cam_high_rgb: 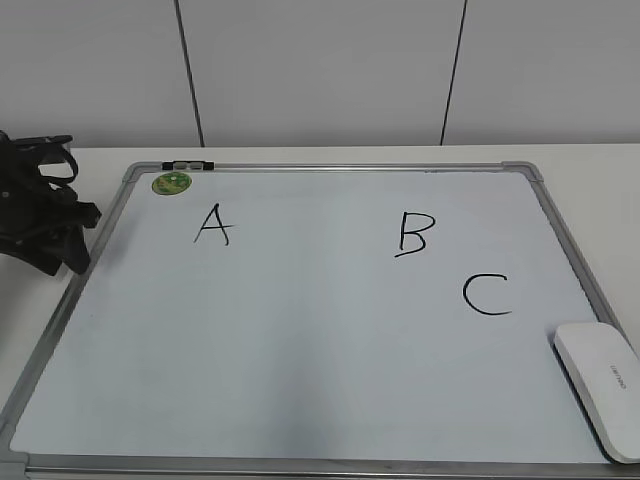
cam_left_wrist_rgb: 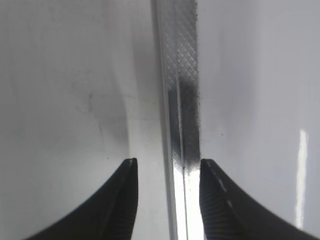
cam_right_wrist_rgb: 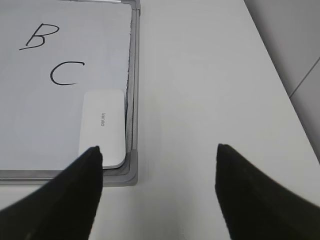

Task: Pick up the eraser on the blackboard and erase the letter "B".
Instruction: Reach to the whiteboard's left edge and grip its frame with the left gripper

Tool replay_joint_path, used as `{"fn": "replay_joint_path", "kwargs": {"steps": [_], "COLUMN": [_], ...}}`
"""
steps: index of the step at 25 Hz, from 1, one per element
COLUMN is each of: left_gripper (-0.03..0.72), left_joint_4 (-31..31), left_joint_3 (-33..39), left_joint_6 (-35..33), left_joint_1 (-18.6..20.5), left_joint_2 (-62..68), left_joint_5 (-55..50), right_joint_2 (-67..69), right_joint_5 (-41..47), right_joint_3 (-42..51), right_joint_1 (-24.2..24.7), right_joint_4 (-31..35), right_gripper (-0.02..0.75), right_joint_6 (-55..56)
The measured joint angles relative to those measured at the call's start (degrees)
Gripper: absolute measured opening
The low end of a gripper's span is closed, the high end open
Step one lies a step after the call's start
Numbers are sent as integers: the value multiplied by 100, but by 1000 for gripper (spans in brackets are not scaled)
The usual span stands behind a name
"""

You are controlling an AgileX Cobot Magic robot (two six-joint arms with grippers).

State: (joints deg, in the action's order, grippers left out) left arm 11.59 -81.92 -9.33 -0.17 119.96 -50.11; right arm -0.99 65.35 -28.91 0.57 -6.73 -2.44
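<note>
Table [cam_high_rgb: 600, 160]: a white surface fills the scene under a pale panelled wall at the top of the exterior frame.
Blackboard [cam_high_rgb: 300, 350]: the big white board in its silver-grey frame lies flat across most of the exterior view; its frame rail runs top to bottom through the centre of my left wrist frame.
My left gripper [cam_left_wrist_rgb: 167, 167]: dark mass at the left edge of the exterior view, just off the board's left rail; in the wrist frame my two black fingers stand a little apart, straddling the rail, with nothing between them but the frame.
My right gripper [cam_right_wrist_rgb: 159, 150]: out of the exterior view; in its wrist frame my fingers are spread wide at the bottom, holding nothing, above the board's near corner and bare table.
Eraser [cam_high_rgb: 603, 385]: white oblong block, lower right of the exterior frame, lying on the board against the right rail, untouched.
Letter "C" [cam_high_rgb: 487, 295]: just up and left of the eraser.
Letter "B" [cam_high_rgb: 414, 234]: right of centre, intact, up and left of "C".
Letter "A" [cam_high_rgb: 212, 224]: upper left of the board.
Green magnet [cam_high_rgb: 171, 183]: round, in the board's upper left corner, above "A".
</note>
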Motion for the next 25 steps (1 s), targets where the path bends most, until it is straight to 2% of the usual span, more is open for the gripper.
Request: {"fn": "replay_joint_path", "kwargs": {"steps": [9, 11, 15, 16, 25], "left_gripper": [262, 214, 45, 24, 11], "left_joint_4": [20, 48, 106, 117, 161], "left_joint_3": [0, -26, -59, -59, -217], "left_joint_6": [0, 0, 0, 0, 37], "left_joint_1": [0, 0, 0, 0, 3], "left_joint_2": [188, 217, 226, 226, 284], "left_joint_5": [24, 1, -38, -38, -233], "right_joint_2": [0, 0, 0, 0, 0], "right_joint_5": [0, 0, 0, 0, 0], "right_joint_3": [0, 0, 0, 0, -14], "right_joint_1": [0, 0, 0, 0, 0], "right_joint_4": [0, 0, 0, 0, 38], "right_gripper": [543, 543, 543, 543, 543], "right_joint_6": [0, 0, 0, 0, 0]}}
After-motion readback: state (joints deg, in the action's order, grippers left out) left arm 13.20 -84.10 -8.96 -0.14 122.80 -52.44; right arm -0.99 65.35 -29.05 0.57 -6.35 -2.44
